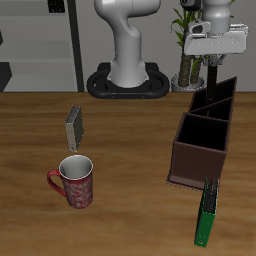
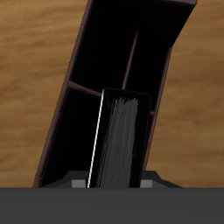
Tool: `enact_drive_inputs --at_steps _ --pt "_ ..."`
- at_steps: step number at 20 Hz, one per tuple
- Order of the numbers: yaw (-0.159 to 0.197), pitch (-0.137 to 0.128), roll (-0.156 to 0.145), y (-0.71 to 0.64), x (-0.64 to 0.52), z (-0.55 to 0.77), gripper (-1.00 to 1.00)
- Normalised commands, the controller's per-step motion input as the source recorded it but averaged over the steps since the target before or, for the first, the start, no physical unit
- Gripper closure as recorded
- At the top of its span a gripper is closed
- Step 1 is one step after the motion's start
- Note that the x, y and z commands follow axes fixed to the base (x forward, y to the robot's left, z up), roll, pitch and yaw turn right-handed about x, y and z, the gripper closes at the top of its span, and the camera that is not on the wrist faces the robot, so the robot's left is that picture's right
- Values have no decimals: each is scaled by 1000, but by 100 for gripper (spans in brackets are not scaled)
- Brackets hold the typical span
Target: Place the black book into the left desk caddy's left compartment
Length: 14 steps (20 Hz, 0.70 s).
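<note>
My gripper (image 1: 214,52) is high at the back of the table, shut on the black book (image 1: 213,66), which hangs upright below it. In the wrist view the book (image 2: 121,140) shows its pale page edge and black cover between my fingertips (image 2: 80,184). The left desk caddy (image 1: 224,92), a reddish-brown open-top box with slanted walls, stands below the book. In the wrist view the caddy (image 2: 105,61) runs diagonally through the frame with its inner dividers showing. The book is above the caddy's opening and not touching it. I cannot tell which compartment it is over.
A larger compartment forms the front of the caddy. A green book (image 1: 207,212) lies near the table's front edge. A grey book (image 1: 74,125) stands upright mid-table, with a red mug (image 1: 75,182) in front of it. A plant (image 1: 188,45) is at the back.
</note>
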Motion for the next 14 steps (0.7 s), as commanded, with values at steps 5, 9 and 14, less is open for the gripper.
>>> enact_drive_inputs --at_steps 5,9,14 --pt "-5 -2 26 162 13 -20 100" --pt "-27 16 -2 64 47 -74 100" --pt "-16 8 30 129 23 -57 100"
